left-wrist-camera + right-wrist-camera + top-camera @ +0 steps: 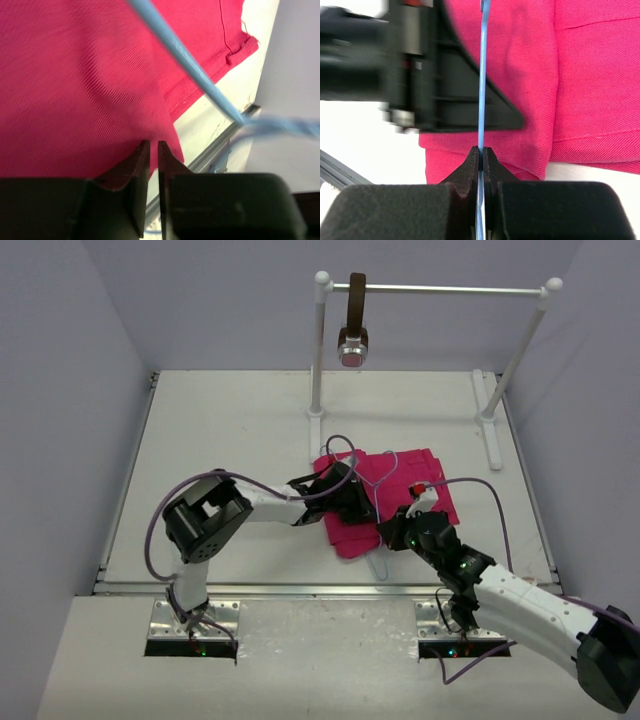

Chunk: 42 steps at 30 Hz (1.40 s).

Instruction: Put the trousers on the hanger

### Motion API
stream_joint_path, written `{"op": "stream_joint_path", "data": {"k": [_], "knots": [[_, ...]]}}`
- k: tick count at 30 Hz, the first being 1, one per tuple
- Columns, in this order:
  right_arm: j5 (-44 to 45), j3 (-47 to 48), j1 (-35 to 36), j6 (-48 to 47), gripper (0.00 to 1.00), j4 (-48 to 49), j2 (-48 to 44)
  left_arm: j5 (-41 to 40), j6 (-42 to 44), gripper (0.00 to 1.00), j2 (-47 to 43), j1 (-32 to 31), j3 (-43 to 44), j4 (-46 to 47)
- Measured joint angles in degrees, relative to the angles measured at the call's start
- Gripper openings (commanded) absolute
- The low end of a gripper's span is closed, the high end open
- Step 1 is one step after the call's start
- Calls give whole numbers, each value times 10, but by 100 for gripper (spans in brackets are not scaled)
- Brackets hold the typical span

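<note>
The magenta trousers [420, 475] lie folded on the table in the middle of the top view. A thin pale blue hanger [380, 564] lies across them, one end sticking out past their near edge. My right gripper [481, 150] is shut on the hanger wire [482, 75] at the near edge of the trousers [580, 75]. My left gripper [154, 145] is at a corner of the trousers [75, 75], its jaws a hairline apart with no cloth seen between them. The hanger bar [185, 55] slants above it. In the top view the left gripper [366, 512] and right gripper [392, 530] are close together.
A white clothes rack [440, 288] stands at the back of the table, with a brown strap and round metallic end [353, 340] hanging from its rail. A metal rail [300, 588] runs along the table's near edge. Grey walls enclose the sides.
</note>
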Motion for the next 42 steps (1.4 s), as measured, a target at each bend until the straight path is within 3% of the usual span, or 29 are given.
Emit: {"op": "stream_joint_path", "data": {"k": [5,15,19,22,26,33,42], "knots": [[5,0,0,0,0,8,3,-95,24,52,-133,0,-33,-98],[5,0,4,-3,0,38,43,-236,55,53,-311,16,-71,-205],[5,1,22,-5,0,59,56,-230,61,41,-354,86,-176,-185],[5,10,52,-5,0,80,82,-213,68,34,-325,145,-224,-162],[14,36,109,-8,0,106,126,-176,82,26,-253,158,-227,-118],[42,54,145,-5,0,117,161,-67,91,1,-105,157,-176,1],[44,76,155,-2,0,132,216,44,74,0,-17,144,-156,151]]}}
